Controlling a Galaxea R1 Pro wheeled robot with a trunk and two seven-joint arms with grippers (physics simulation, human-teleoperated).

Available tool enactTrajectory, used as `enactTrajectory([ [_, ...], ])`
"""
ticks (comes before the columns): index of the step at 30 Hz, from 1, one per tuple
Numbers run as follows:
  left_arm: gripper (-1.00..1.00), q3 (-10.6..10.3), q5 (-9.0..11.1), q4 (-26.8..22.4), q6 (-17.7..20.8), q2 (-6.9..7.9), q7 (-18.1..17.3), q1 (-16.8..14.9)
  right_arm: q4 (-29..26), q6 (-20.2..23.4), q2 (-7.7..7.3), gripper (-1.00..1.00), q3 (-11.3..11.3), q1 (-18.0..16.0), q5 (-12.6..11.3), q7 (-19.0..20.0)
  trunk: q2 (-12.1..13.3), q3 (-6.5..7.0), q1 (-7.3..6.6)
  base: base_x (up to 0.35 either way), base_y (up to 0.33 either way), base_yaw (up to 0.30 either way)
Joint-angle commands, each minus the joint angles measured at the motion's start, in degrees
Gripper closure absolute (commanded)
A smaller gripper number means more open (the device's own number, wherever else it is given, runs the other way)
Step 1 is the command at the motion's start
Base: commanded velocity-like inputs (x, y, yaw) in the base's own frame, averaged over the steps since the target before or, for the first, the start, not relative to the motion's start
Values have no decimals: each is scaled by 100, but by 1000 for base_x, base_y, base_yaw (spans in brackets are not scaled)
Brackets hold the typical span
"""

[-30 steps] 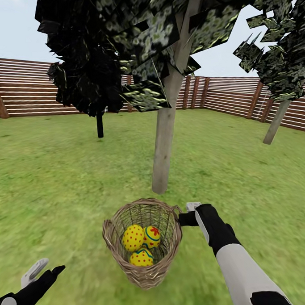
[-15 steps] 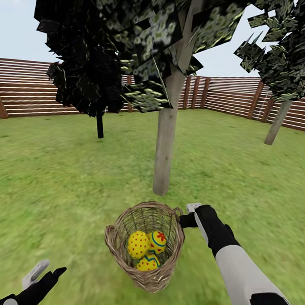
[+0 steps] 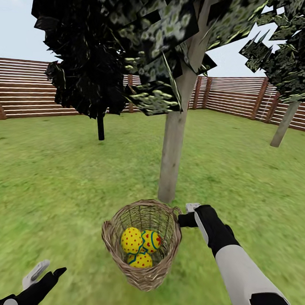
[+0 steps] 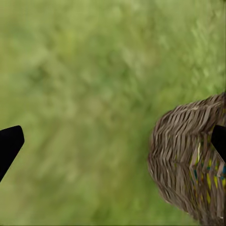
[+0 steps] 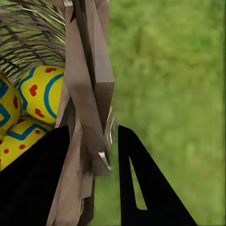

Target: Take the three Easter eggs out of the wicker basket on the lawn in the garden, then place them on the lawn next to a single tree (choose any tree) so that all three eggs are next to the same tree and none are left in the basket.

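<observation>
Transport step in hand: right gripper [image 3: 183, 218] is clamped on the loop handle of the tan woven wicker basket [image 3: 164, 265], which sits just short of the pale grey-beige tree trunk [image 3: 172, 158]. Three yellow Easter eggs with red dots and blue zigzags [image 3: 140, 246] lie inside. Left gripper [image 3: 43, 272] hangs spread apart, empty. Judged next: set the basket on the green lawn [image 3: 52, 187], then lift out each egg.

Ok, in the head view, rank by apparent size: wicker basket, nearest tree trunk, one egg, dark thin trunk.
1. Nearest tree trunk
2. Wicker basket, held at its rim by the right gripper
3. One egg
4. Dark thin trunk, as it stands farther off
</observation>
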Motion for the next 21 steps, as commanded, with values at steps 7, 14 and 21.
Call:
enactTrajectory([
  [7, -100, 15, -3, -2, 35, -6, -16, -4, -9, 31, 5, 100, -1, -4, -67, 27, -2, -5, 2, 317, 9, 0],
  [14, -100, 27, 2, -2, 35, -11, -21, -4, -9, 31, 3, 100, 2, 2, -68, 36, -2, -5, 2, 323, 0, 0],
  [21, -100, 24, 7, -2, 35, -11, -23, -4, -9, 31, 0, 100, 3, 5, -68, 31, -2, -5, 2, 324, 0, 0],
])
